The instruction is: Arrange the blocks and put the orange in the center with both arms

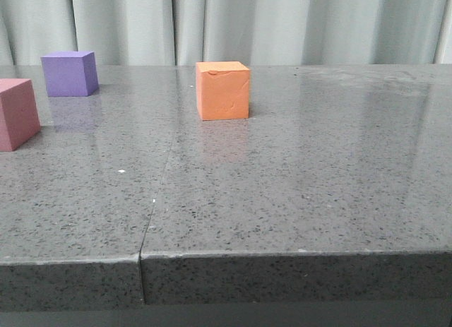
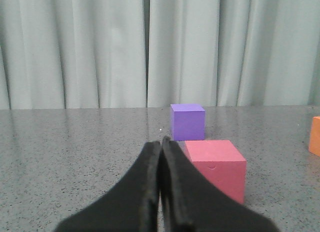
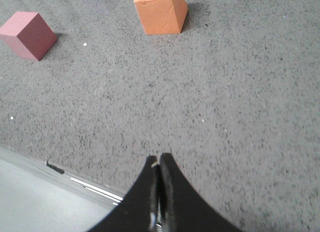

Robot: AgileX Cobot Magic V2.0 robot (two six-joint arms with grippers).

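Observation:
The orange cube stands on the grey table, mid-back, with a dent near its upper front edge. The purple cube is at the back left. The pink cube is at the left edge, cut off by the frame. No gripper shows in the front view. In the left wrist view my left gripper is shut and empty, just short of the pink cube, with the purple cube behind and the orange cube at the frame edge. My right gripper is shut and empty near the table's front edge, far from the orange cube and the pink cube.
The grey speckled table has a seam running from the front edge to the back. Pale curtains hang behind it. The table's front edge lies just behind my right gripper.

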